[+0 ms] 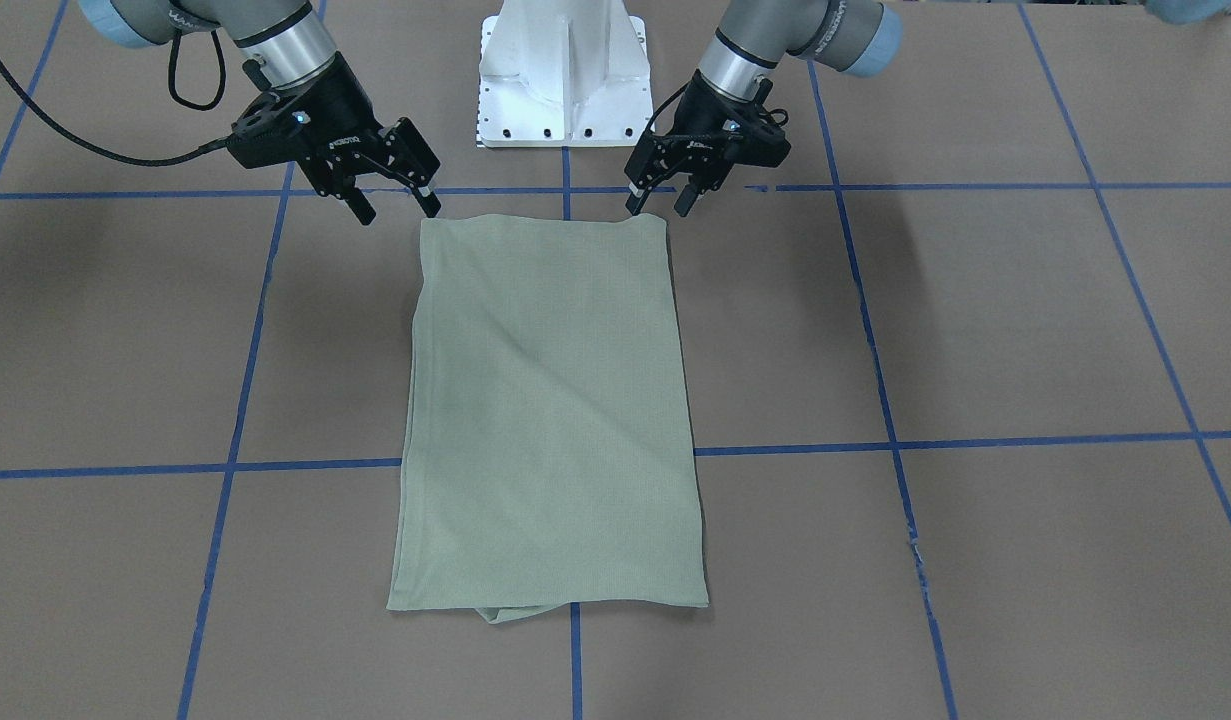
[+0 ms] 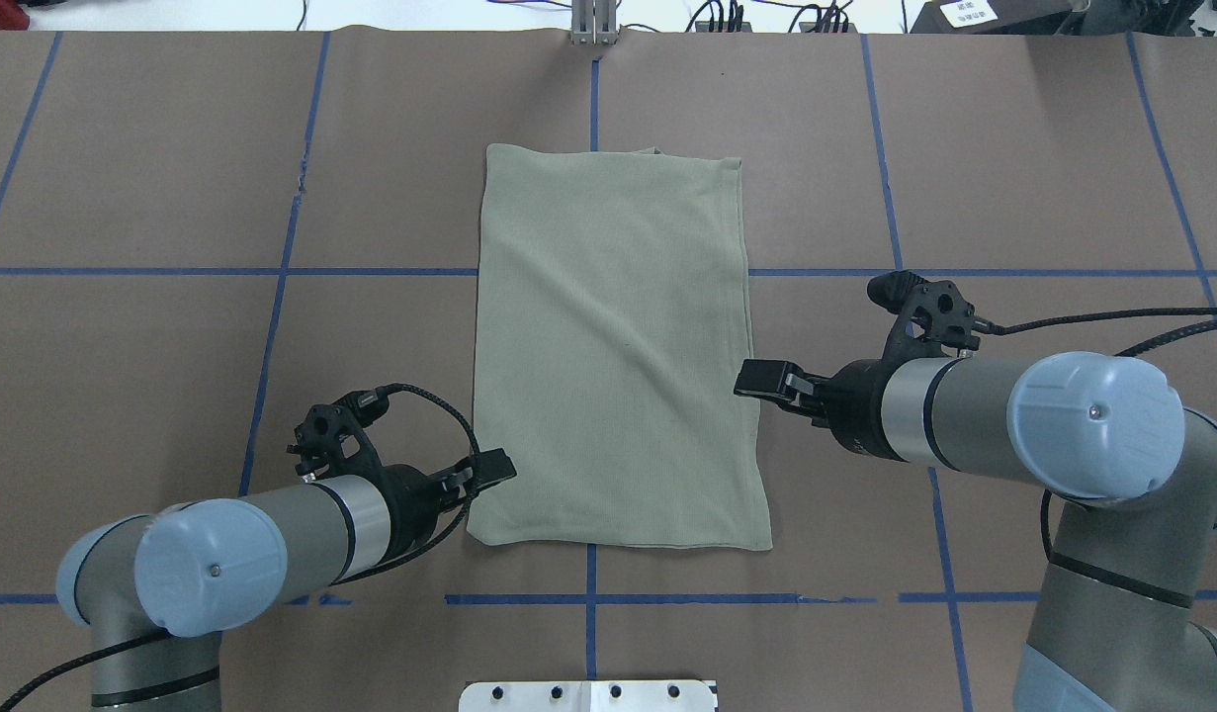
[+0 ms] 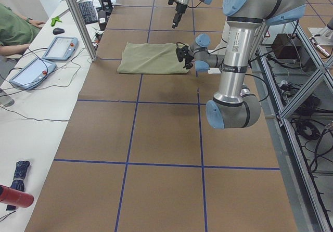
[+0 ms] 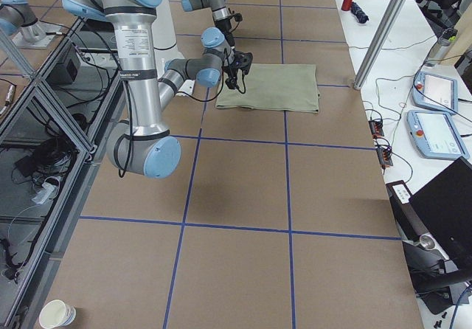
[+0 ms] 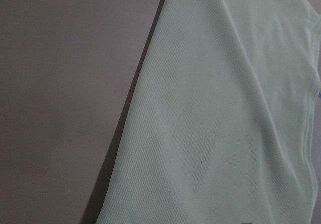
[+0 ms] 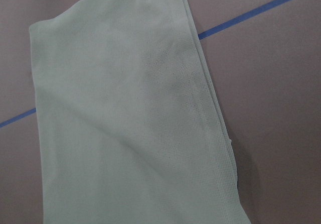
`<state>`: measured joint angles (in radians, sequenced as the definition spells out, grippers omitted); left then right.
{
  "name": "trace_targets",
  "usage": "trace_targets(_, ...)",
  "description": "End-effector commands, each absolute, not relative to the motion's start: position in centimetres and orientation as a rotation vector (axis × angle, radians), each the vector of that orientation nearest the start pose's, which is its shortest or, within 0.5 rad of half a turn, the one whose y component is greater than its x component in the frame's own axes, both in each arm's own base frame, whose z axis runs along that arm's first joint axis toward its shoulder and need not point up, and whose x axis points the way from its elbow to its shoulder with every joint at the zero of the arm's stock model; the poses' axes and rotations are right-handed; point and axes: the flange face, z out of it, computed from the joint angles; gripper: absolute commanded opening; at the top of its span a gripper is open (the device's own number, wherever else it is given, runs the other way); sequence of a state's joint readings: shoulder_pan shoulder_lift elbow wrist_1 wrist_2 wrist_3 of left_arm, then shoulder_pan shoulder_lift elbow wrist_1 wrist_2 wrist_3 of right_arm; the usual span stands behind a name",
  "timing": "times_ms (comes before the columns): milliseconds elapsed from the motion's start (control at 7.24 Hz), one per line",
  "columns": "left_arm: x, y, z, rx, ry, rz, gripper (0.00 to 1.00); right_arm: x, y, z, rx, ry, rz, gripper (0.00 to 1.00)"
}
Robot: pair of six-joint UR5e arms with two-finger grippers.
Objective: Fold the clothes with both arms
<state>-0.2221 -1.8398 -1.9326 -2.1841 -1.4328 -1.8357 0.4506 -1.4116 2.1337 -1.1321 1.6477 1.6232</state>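
Note:
The clothes, one pale green shirt [image 1: 550, 400], lie flat on the brown table, folded into a long rectangle [image 2: 613, 346]. My left gripper [image 1: 658, 207] hovers open at the shirt's near corner on my left, its fingers straddling that corner's edge. In the overhead view it [image 2: 496, 465] sits just beside the cloth's near-left corner. My right gripper [image 1: 397, 210] is open just outside the near corner on my right, apart from the cloth [image 2: 756, 379]. Both wrist views show only the shirt [image 5: 225, 108] [image 6: 125, 123] and bare table, no fingers.
The white pedestal base [image 1: 563, 75] stands just behind the shirt's near edge. Blue tape lines [image 1: 975, 440] grid the brown table cover. In the left side view a person's arm [image 3: 15, 31], tablets [image 3: 60, 47] and a metal post [image 3: 78, 18] line the far side.

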Motion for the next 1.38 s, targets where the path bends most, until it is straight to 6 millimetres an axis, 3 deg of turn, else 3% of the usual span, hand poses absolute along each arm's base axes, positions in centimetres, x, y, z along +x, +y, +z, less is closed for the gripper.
trace_targets(0,53.74,-25.97,30.65,0.093,1.270,-0.503,0.86,-38.85,-32.81,27.01,0.167,-1.161,0.403,1.00)
trace_targets(1243,54.45,-25.43,31.51,0.113,1.249,-0.464,0.83,-38.83,-32.80,26.87,0.167,-1.164,0.403,1.00)
